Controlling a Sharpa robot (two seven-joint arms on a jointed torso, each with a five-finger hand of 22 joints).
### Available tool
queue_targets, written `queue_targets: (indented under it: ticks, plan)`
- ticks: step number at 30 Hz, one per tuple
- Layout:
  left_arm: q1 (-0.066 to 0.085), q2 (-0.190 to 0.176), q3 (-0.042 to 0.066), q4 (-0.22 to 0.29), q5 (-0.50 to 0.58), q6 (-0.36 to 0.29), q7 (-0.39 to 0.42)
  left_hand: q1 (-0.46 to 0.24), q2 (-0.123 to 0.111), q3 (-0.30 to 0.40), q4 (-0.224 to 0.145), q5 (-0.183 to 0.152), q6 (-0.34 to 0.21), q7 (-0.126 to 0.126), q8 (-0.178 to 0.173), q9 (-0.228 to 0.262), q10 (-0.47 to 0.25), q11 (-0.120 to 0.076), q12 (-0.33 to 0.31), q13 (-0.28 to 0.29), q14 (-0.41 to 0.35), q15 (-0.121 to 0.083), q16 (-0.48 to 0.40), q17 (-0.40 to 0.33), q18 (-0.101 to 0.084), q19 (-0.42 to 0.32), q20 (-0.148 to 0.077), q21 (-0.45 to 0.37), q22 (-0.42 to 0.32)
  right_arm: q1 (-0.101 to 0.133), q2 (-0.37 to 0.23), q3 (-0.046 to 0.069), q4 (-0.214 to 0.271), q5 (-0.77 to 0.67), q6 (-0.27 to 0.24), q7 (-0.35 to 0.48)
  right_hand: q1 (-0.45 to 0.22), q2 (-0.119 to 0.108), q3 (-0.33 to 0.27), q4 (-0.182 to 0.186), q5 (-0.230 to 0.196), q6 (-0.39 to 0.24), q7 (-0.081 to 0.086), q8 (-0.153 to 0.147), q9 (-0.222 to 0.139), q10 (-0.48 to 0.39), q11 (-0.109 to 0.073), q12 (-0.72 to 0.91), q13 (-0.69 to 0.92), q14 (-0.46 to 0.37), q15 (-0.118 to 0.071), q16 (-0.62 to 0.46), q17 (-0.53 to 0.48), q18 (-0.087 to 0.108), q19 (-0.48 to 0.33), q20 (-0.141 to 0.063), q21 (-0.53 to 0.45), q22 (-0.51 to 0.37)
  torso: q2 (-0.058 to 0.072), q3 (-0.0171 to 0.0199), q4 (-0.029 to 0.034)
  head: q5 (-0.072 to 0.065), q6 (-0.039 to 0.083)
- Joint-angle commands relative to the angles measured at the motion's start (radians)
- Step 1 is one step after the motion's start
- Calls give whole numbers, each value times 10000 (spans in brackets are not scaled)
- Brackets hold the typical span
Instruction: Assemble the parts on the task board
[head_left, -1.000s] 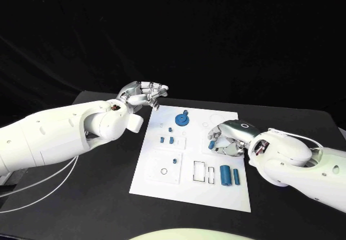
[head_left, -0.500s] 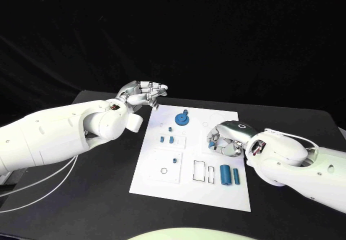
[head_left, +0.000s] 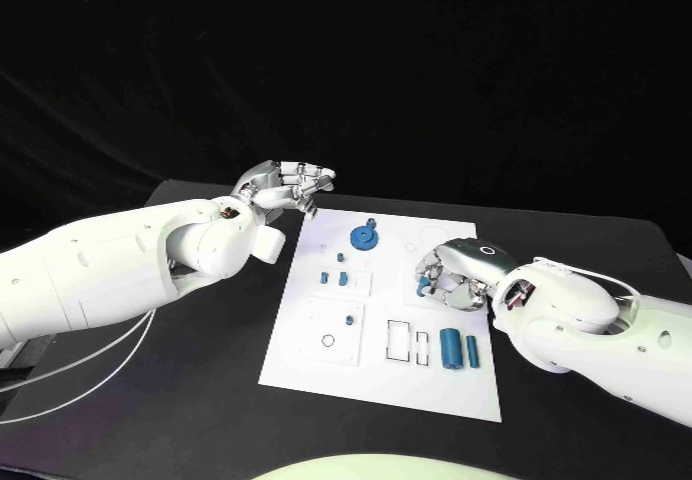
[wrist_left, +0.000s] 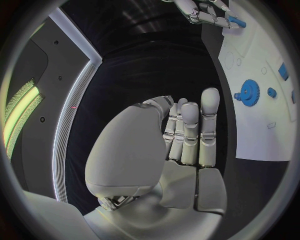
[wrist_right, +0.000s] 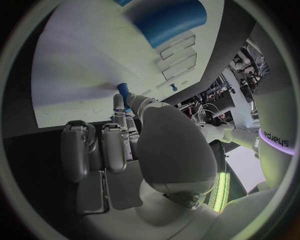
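Parts for the assembly lay on the white task board (head_left: 382, 310) in the middle of the black tabletop (head_left: 188, 400). In the head view, the right robot hand (head_left: 450, 275) hung low over the board's right side, fingers curled around a small blue part (head_left: 424, 289) that showed between them; it looked pinched there. Just nearer the robot than that hand lay a thick blue cylinder (head_left: 451, 350) and a thinner blue peg (head_left: 472, 350), side by side, beside outlined rectangular slots. Across the board from the right robot hand, toward the left one, sat a blue gear (head_left: 364, 238) with a small knob beside it. The left robot hand (head_left: 289, 186) hovered off the board's far left corner, fingers curled in, holding nothing.

In the left wrist view, the left robot hand (wrist_left: 187, 132) showed fingers folded together and empty, with the gear (wrist_left: 249, 92) on the board beyond its fingertips, well apart.

In the right wrist view, the right robot hand (wrist_right: 119, 135) pressed the blue part (wrist_right: 123, 92) between thumb and fingertips, above the board (wrist_right: 81, 75).

The likely trouble was the thin pinch: if the part tilted between the fingertips, it could miss its seat, jam at an angle, or slip free and roll across the board. Pushing down off-centre could also shift the board.
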Motion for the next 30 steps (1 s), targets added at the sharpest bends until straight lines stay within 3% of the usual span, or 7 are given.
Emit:
queue_targets:
  ticks: [1, 7, 15, 19, 24, 30]
  plan:
    - [11, 13, 6, 3, 43, 173, 12, -101, 5, 54, 4, 39, -8, 15, -4, 9, -71, -10, 65, 16, -76, 9, -20, 11, 80, -53, 19, -54, 4, 6, -54, 12, 148, -180, -516, -90, -41, 117, 103, -15, 19, 90, -23, 268, 307, 115, 3, -82, -14, 400, -82, 54, 7, -72, 354, -61, 62, 1753, -7, -2, 8, -5, -4]
    - [11, 33, 3, -33, 43, 178, -11, -111, 10, 63, 5, 39, -9, 14, -3, 11, -75, -10, 69, 17, -83, 10, -26, -9, 83, -61, 20, -68, -14, 69, -281, 43, 555, -179, -809, -97, -130, 30, 144, -54, -8, 97, -29, 327, 364, 139, 1, -118, -13, 397, -82, 52, -4, -74, 356, -63, 68, 1762, -20, -5, 11, -5, 20]
    - [10, 83, -4, -98, 43, 174, -27, -119, 7, 66, 4, 38, -13, 14, -4, 11, -82, -10, 70, 17, -88, 10, -29, -21, 85, -63, 20, -75, -20, 272, -566, 107, 1525, 24, -1197, -7, -226, -60, 165, -74, -44, 89, -33, 368, 407, 150, 3, -156, -14, 396, -82, 52, -8, -77, 359, -64, 78, 1772, -23, -16, 11, 28, 48]
    - [10, 116, -7, -116, 43, 178, -29, -119, 7, 66, 4, 38, -13, 14, -4, 11, -82, -10, 70, 17, -88, 10, -29, -21, 85, -63, 20, -75, -20, 266, -313, 121, 1895, 150, -1322, 129, -240, -91, 181, -97, -40, 83, -30, 379, 420, 146, 2, -174, -17, 397, -82, 55, -3, -77, 360, -64, 80, 1775, -21, -10, -2, 133, 55]
    - [10, 182, -9, -157, 43, 192, -32, -119, 7, 66, 4, 38, -13, 14, -4, 11, -82, -10, 70, 17, -88, 10, -29, -21, 85, -63, 20, -75, -20, 80, 303, 112, 1921, 84, -1358, 273, -238, -104, 201, -120, -26, 77, -25, 386, 429, 147, 1, -185, -17, 395, -83, 52, -13, -75, 355, -65, 68, 1770, -25, -15, -7, 216, 49]
    - [9, 299, -14, -217, 43, 202, -32, -119, 7, 66, 4, 38, -13, 14, -4, 11, -82, -10, 70, 17, -88, 10, -29, -21, 85, -63, 20, -75, -20, -469, 1385, 51, 1427, -162, -1297, 466, -242, -114, 210, -132, -16, 72, -18, 389, 434, 148, 4, -191, -17, 394, -84, 51, -16, -65, 337, -65, 25, 1749, -15, -33, 32, 280, 45]
